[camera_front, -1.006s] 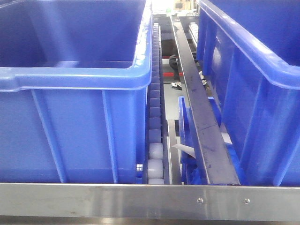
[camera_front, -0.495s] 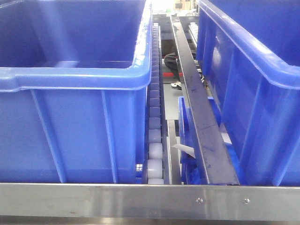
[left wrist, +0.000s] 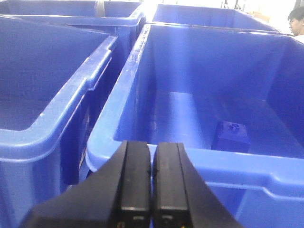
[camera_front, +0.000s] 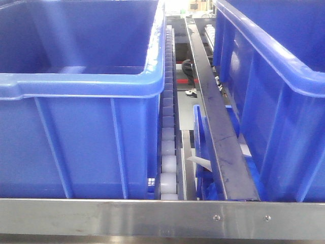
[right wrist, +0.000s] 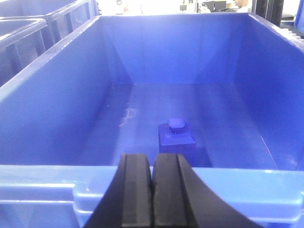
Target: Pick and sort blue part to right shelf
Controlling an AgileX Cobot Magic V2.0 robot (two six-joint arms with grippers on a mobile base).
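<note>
Now, blue part: a small blue square plastic block with a round knob on top (right wrist: 176, 138) is sitting upright on the floor of a deep blue plastic bin (right wrist: 57, 118), just below the centre of the right wrist frame.
Second blue piece: a similar small blue block (left wrist: 230, 136) is lying on the floor of another blue plastic bin (left wrist: 118, 109), at lower right in the left wrist frame.
Right gripper (right wrist: 152, 197): its black fingers are pressing together with nothing between them, hanging at bottom centre over the bin's near rim.
Left gripper (left wrist: 151, 183): its black fingers are likewise meeting, empty, at bottom centre above that bin's near rim.
Front view: two blue bins are flanking a white roller track (camera_front: 168, 152) and a dark metal rail (camera_front: 218, 137), behind a steel bar (camera_front: 101, 218) running along the bottom.
</note>
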